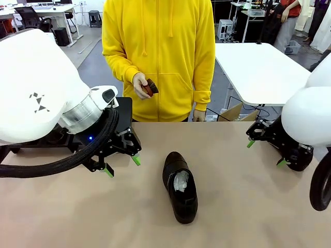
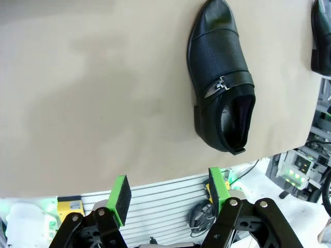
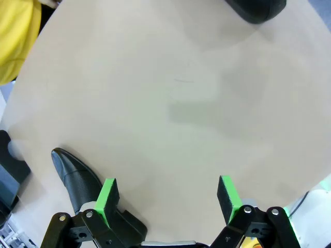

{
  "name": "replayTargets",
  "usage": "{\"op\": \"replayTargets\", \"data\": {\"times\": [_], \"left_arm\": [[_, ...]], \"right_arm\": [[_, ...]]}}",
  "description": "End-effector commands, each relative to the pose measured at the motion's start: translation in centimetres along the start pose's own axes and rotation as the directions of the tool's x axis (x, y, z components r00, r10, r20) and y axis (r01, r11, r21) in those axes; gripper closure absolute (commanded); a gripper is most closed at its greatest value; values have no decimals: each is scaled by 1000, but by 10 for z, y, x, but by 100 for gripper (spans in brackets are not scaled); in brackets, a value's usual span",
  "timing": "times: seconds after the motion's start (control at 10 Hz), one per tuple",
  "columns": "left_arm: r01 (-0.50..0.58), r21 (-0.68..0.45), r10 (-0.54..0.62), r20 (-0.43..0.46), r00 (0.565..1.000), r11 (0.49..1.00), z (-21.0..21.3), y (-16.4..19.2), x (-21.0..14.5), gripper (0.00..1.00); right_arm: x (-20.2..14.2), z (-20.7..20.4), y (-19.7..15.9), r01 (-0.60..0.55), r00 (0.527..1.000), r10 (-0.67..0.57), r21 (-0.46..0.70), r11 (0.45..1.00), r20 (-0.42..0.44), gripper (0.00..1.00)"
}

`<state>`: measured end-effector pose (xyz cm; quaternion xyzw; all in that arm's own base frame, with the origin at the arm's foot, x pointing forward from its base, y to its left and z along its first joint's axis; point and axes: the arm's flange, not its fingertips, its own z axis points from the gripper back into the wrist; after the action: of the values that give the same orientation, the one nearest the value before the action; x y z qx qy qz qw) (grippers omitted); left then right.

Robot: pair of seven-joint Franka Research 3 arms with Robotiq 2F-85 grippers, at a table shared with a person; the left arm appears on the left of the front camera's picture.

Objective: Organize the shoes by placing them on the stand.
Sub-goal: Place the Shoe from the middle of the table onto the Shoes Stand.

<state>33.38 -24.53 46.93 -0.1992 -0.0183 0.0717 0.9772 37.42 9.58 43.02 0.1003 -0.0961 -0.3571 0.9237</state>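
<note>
With left jaws and right jaws spread empty, a pinch on the glossy dress shoe (image 1: 182, 196) could slip.

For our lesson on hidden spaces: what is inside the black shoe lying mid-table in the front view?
In the shoe, only bare, shiny lining shows at the opening. The leather upper covers the toe end, so the inside there cannot be seen.

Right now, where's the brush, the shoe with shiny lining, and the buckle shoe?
brush (image 1: 151, 86), front view, its middle.
shiny-lined shoe (image 1: 186, 204), front view, leather beside the lining.
buckle shoe (image 2: 220, 67), left wrist view, textured top.
</note>
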Motion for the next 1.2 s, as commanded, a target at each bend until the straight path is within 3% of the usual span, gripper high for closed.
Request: {"op": "replayTargets", "data": {"times": [0.0, 0.1, 0.4, 1.1], "left_arm": [[10, -34, -10, 6, 1000, 999, -6, -17, -7, 22], [46, -67, -47, -11, 999, 997, -15, -45, -15, 22], [130, -9, -130, -2, 992, 992, -43, -118, -30, 22], [180, 166, -190, 43, 981, 969, -143, -195, -18, 22]], "right_arm": [[0, -2, 1, -31, 1000, 31, 4, 1000, 1, 0], [0, -2, 1, -31, 1000, 31, 4, 1000, 1, 0], [0, -2, 1, -31, 1000, 31, 4, 1000, 1, 0], [0, -2, 1, -31, 1000, 31, 4, 1000, 1, 0]]}}
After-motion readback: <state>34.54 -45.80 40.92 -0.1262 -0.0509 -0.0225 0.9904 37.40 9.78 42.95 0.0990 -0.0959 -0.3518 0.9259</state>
